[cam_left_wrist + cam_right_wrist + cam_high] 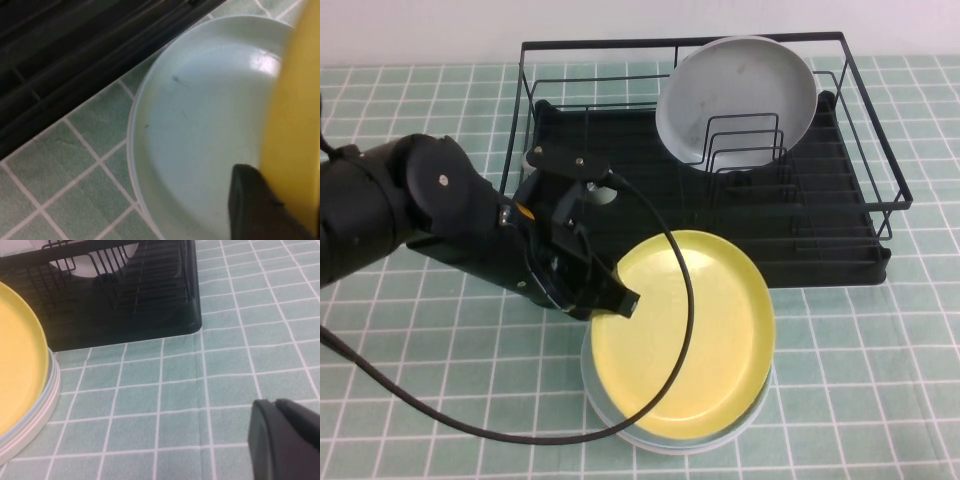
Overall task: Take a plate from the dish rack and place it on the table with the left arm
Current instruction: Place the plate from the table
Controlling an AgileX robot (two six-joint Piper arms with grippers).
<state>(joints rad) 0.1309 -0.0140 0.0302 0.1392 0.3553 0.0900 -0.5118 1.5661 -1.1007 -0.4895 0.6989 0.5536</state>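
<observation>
1. Yellow is the colour to watch: the yellow plate sits out in front of the dish rack, over the pale green tiled table, tilted a little with its far-left edge raised.
2. Underneath it lies a light blue plate, flat on the tiles, its rim peeking out along the yellow plate's near and left edges.
3. Left gripper is right at the yellow plate's left rim, fingers partly open at that edge and opening, at the end of the left arm, which reaches in from the left.
4. From the left wrist camera, one dark finger shows against the yellow rim, with the pale blue plate's bowl spread out just below and the rack's black base beyond it.
5. Back in the rack, a grey plate stands upright, leaning among the small wire holders at the rear right.
6. A black cable loops off the left arm and arcs across the yellow plate down to the table in front.
7. Right gripper: only a dark finger tip shows in its own wrist view, low above bare tiles to the right of the plates and in front of the rack corner; whether it is open or closed, I cannot tell.
8. That same view catches the yellow plate's edge resting over the pale rim beneath it.
</observation>
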